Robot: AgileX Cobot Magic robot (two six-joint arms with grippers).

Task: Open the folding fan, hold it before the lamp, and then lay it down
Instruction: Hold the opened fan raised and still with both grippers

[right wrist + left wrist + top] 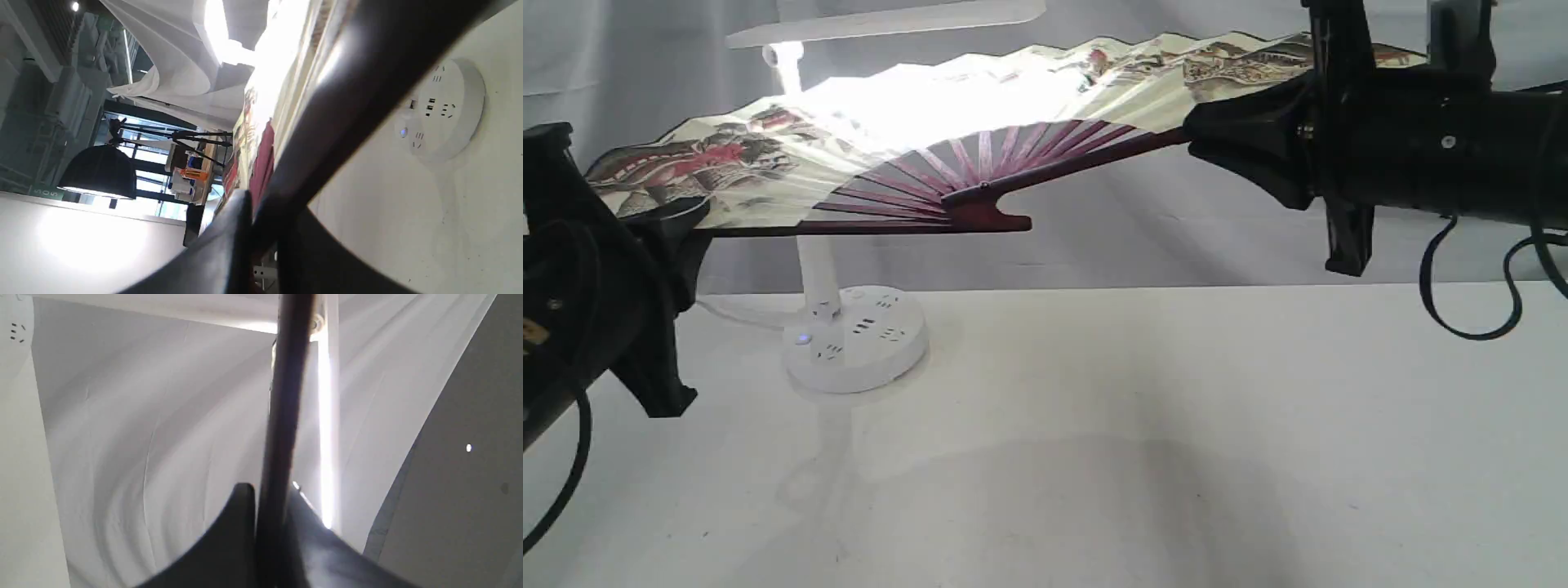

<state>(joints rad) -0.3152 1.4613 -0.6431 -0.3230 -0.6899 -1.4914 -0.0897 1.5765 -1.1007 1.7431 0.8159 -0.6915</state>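
The folding fan [768,163] is spread wide open and held up in the air in front of the lamp [854,339], whose light glows through the paper. Its maroon ribs meet at a pivot near the middle. My left gripper [678,220] is shut on the fan's left guard, seen as a dark bar [282,416] between its fingers. My right gripper [1217,135] is shut on the right guard [347,102]. The lamp's bar head [890,20] shows above the fan; the fan hides the upper part of the stem.
A white table [1135,425] spreads below the fan. A pale cloth backdrop [1176,229] hangs behind. The lamp's round base with sockets [445,110] stands at the back left. Loose black cables [1470,278] dangle from the right arm.
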